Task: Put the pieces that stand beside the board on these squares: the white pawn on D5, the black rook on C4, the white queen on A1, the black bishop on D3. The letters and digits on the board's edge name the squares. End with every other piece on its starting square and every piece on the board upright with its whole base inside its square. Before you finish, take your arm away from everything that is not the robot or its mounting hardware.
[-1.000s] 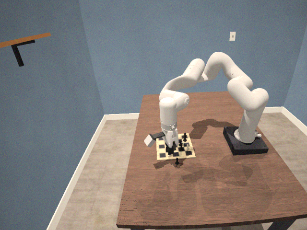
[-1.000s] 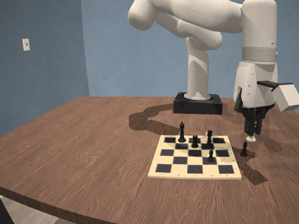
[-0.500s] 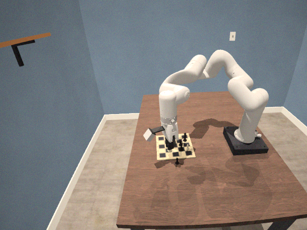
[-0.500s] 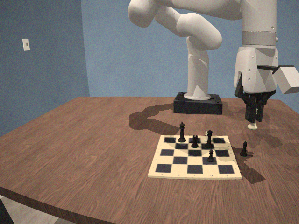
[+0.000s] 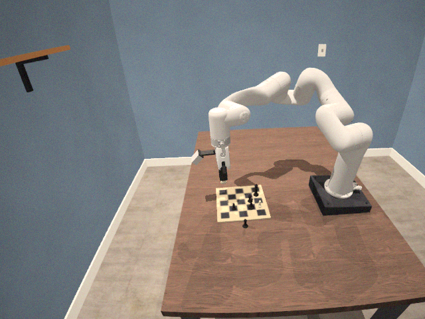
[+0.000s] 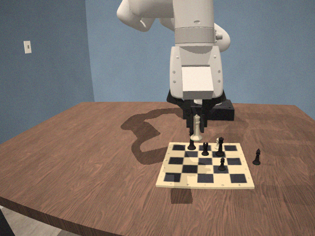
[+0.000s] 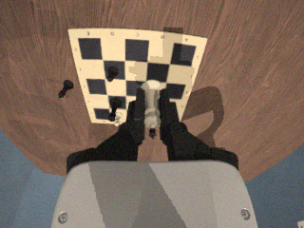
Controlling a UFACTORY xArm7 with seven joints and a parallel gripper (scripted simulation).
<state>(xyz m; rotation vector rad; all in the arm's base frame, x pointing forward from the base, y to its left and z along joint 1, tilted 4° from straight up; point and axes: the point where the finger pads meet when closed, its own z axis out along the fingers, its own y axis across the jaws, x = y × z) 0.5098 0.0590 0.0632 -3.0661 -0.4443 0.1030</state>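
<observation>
My gripper [image 6: 196,126] is shut on the white queen [image 6: 196,129] and holds it upright in the air above the chessboard [image 6: 204,165]. The queen also shows between the fingers in the wrist view [image 7: 151,99], over the board [image 7: 136,76]. In the top view the gripper [image 5: 223,175] hangs over the board's far left corner [image 5: 242,203]. The black bishop [image 6: 256,157] stands on the table beside the board's right edge. A white pawn [image 6: 217,142] stands on the board behind a tall black piece [image 6: 220,147]. A short black piece, maybe the rook [image 6: 204,149], stands on the board.
Two more black pieces stand on the board: a tall one [image 6: 191,145] on the far row and a pawn [image 6: 222,164] nearer the middle. The arm's black base [image 5: 339,199] sits on the table to the right of the board.
</observation>
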